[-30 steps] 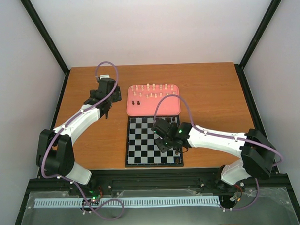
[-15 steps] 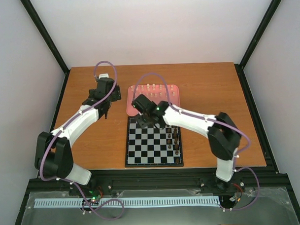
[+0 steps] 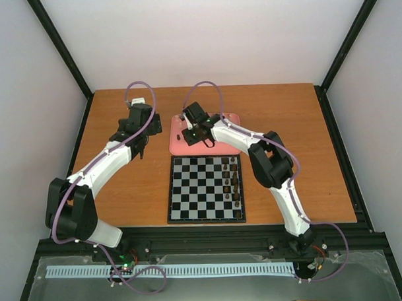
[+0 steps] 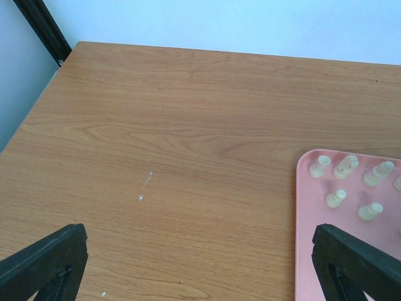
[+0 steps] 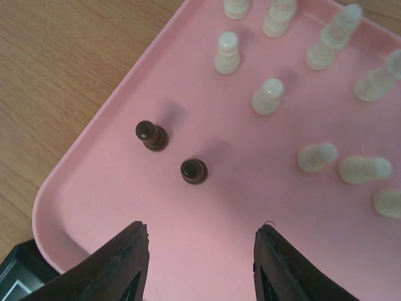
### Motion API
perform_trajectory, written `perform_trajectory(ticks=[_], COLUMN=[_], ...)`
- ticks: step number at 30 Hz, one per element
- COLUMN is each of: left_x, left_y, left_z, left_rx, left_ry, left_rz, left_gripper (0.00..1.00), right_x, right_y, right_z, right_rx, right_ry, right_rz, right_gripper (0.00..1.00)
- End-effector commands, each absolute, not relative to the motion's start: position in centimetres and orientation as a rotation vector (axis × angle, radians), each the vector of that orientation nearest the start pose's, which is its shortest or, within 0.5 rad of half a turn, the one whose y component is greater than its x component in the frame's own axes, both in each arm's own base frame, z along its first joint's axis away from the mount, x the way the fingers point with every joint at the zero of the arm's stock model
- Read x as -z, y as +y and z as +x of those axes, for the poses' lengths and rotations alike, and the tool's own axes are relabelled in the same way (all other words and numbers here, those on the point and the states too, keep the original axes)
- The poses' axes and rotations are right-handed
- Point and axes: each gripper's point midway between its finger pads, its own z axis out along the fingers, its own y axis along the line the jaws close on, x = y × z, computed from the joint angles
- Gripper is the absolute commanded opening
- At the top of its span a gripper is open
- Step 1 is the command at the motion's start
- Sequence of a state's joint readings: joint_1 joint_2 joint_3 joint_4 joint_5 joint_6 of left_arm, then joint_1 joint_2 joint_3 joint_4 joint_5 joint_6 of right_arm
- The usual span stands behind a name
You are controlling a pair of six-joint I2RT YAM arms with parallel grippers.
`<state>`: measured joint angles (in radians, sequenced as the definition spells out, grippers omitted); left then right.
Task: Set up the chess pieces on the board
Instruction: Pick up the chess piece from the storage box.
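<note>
— What has just changed?
— Your right hand (image 5: 200, 260) has left the board (image 3: 196, 190) and swung to the far pink tray (image 5: 94, 194). Its fingers are spread and empty, hovering over two dark pieces (image 5: 193, 170) by the tray's near-left corner.
— What does that mean for the task?
— Placed dark pieces (image 3: 236, 185) line the board's right edge, so I judge you are fetching the next one. The pale pieces (image 5: 268, 95) wait in the tray.
— And the left hand (image 4: 200, 269)?
— Spread too, idle over the bench (image 4: 188, 125) left of the tray.
</note>
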<state>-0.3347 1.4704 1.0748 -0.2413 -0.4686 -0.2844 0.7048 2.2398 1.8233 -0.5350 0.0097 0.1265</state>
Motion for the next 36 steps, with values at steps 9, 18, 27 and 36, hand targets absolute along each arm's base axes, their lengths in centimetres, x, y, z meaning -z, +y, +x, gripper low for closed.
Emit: perform_trajectory(ticks=[9, 18, 27, 36], left_x=[-21.3, -20.9, -20.9, -21.0], left_y=[-6.4, -6.4, -6.4, -6.4], left_z=[43.1, 43.4, 43.4, 43.3], left_rx=[-0.154, -0.171, -0.175, -0.172], left_ry=[2.087, 2.096, 2.097, 2.095], left_rz=[-0.222, -0.220, -0.220, -0.221], left_gripper=[1.00, 1.00, 1.00, 1.00], right_x=[-5.5, -4.3, -3.7, -3.6], right_y=[39.5, 39.2, 39.4, 39.4], right_z=[46.5, 47.5, 48.0, 48.1], right_rx=[-0.417, -0.382, -0.390, -0.401], right_ry=[2.420, 2.444, 2.449, 2.459], right_rz=[-0.779, -0.759, -0.762, -0.768], right_gripper=[0.46, 0.37, 0.28, 0.10])
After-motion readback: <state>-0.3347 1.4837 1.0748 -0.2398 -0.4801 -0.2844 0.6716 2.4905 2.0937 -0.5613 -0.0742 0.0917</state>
